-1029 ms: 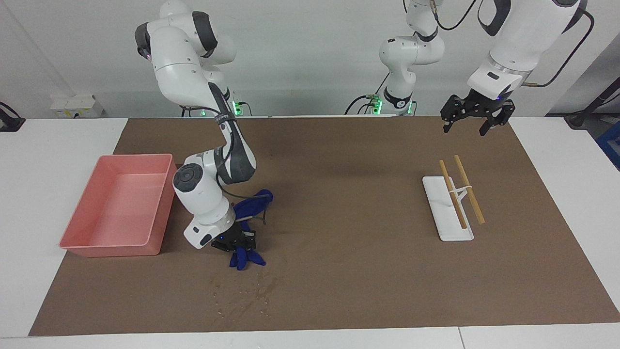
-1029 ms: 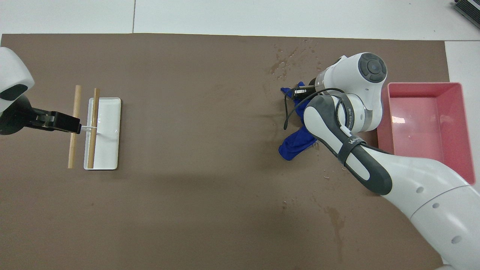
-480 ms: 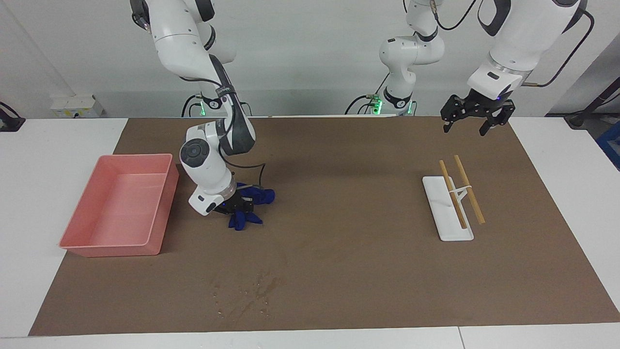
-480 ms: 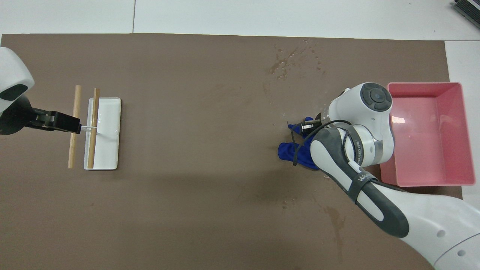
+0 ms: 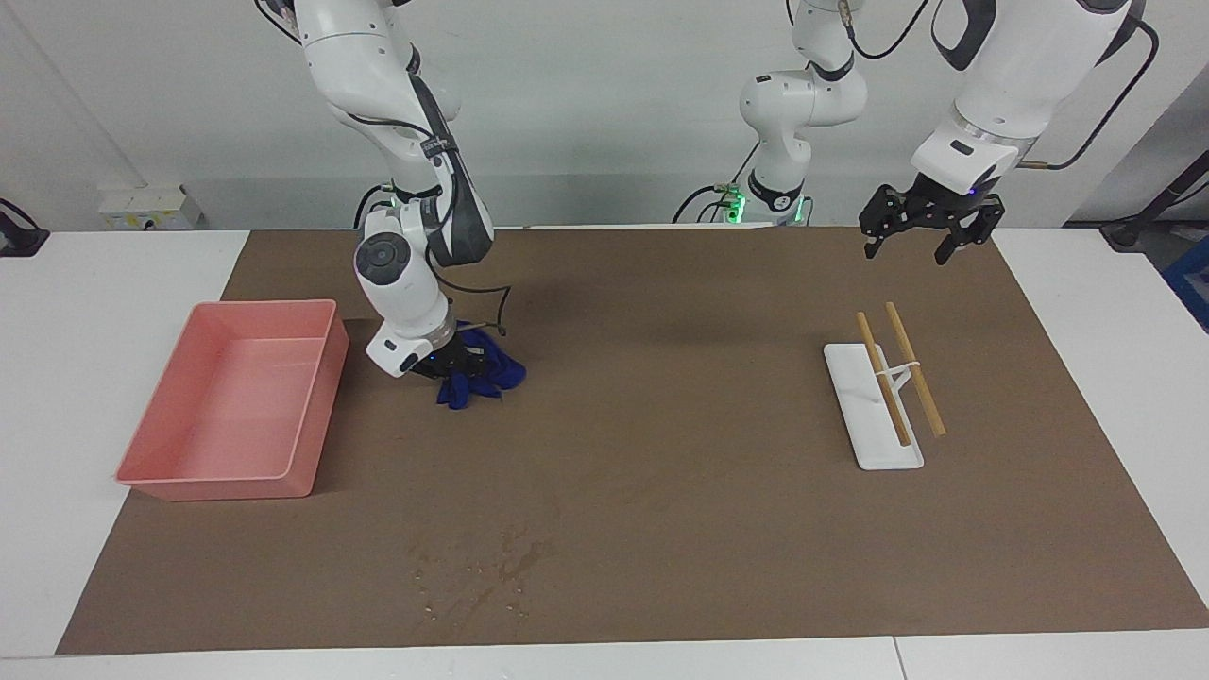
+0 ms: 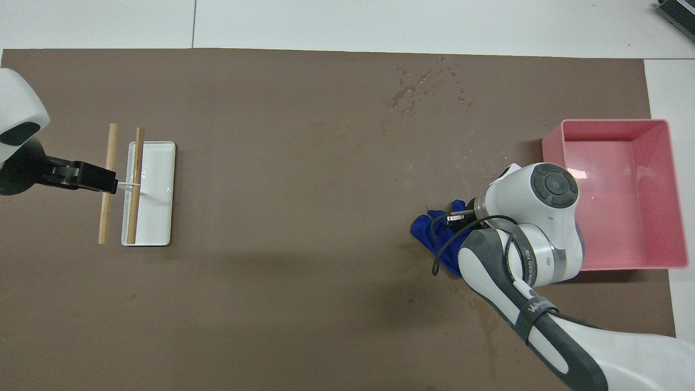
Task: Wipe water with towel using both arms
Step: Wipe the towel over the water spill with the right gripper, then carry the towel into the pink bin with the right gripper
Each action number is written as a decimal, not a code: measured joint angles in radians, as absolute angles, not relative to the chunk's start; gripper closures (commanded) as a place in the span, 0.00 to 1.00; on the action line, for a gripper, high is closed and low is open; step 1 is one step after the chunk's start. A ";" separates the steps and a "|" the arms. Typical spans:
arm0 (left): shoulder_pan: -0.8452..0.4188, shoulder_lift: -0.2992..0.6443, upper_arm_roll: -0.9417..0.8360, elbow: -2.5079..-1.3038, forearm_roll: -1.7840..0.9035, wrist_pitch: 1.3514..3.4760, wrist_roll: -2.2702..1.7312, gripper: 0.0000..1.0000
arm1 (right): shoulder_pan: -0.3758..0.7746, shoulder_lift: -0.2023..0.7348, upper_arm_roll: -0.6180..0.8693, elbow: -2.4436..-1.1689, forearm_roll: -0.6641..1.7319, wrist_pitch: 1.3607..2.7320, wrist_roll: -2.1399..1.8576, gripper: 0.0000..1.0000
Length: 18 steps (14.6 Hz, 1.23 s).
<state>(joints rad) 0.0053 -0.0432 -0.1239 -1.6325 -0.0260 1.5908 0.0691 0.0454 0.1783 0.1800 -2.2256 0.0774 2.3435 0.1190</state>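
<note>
R gripper [image 5: 460, 364] clamped on towel [image 5: 480, 376], dragging it on mat beside pink bin [image 5: 227, 472]. Water [image 5: 477, 576] well apart, unwiped. Next: release towel. L gripper [image 5: 930, 236] waits, fingers spread, empty, above mat.

Pink bin [image 5: 227, 406] close beside my right gripper [image 5: 460, 366] and towel [image 5: 477, 376], walls block sweep toward right arm's end. Mat [image 5: 661, 425] bare from towel out to water [image 5: 482, 571]. White tray [image 5: 871, 420] with sticks [image 5: 897, 373] lies under my raised left gripper [image 5: 928, 227]; mat between tray and towel open.
</note>
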 measured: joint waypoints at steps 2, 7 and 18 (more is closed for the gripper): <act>0.005 -0.043 -0.124 -1.632 -0.026 1.591 0.069 0.00 | 0.045 0.149 0.180 -2.264 0.079 2.346 0.119 1.00; 0.005 -0.043 -0.124 -1.632 -0.026 1.591 0.069 0.00 | 0.073 0.116 0.179 -2.309 0.146 2.351 0.204 1.00; 0.005 -0.043 -0.124 -1.632 -0.026 1.591 0.069 0.00 | 0.122 0.165 0.173 -2.141 0.171 2.272 0.262 1.00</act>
<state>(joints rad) 0.0053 -0.0432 -0.1239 -1.6325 -0.0260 1.5908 0.0691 0.1222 0.1646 0.1727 -2.1406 0.1707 2.2724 0.2619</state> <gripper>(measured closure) 0.000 0.872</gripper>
